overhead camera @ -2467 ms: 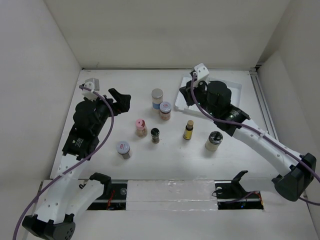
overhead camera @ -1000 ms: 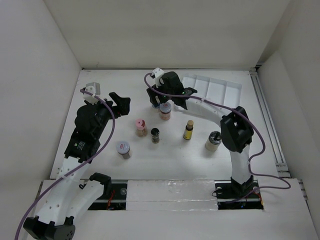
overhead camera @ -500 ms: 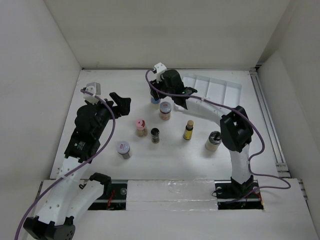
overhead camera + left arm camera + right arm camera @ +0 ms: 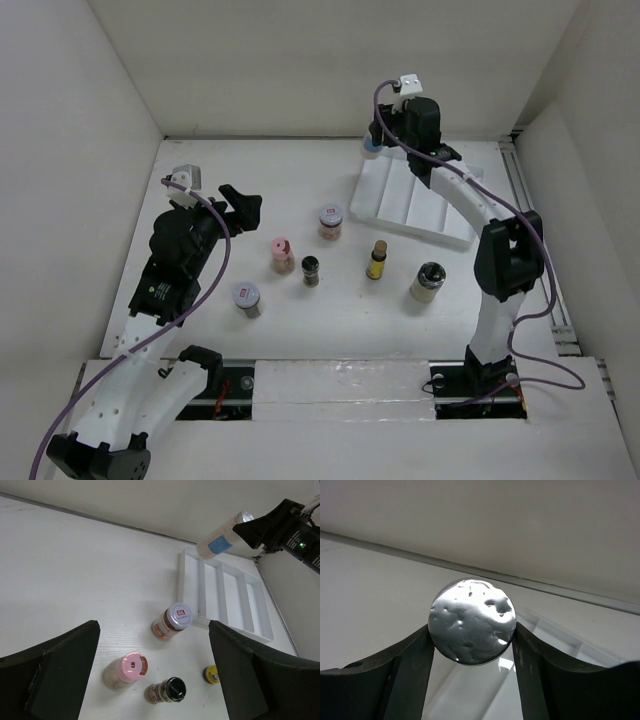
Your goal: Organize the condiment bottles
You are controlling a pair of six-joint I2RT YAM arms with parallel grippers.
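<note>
Left gripper (image 4: 243,205): hovering over the table's left part; fingers wide apart, nothing between them
Label-capped jar (image 4: 246,297): upright, nearest the front, just ahead of the left arm
Pink-capped jar (image 4: 281,253): upright; black-capped jar (image 4: 310,270) just beside it on the right, the two apart
Red-labelled jar (image 4: 331,221): upright, behind that pair, near the tray's left edge without touching it
Yellow bottle (image 4: 377,259): slim, upright, in front of the tray
Right gripper (image 4: 385,135): raised at the tray's far left corner; fingers clamped on either side of a silver cap
Blue-labelled jar (image 4: 220,535): gripped at its silver cap, tilted, clear of the table
White divided tray (image 4: 420,205): far right of the table; compartments bare
Dark-topped jar (image 4: 428,280): upright, in front of the tray, right of the yellow bottle
</note>
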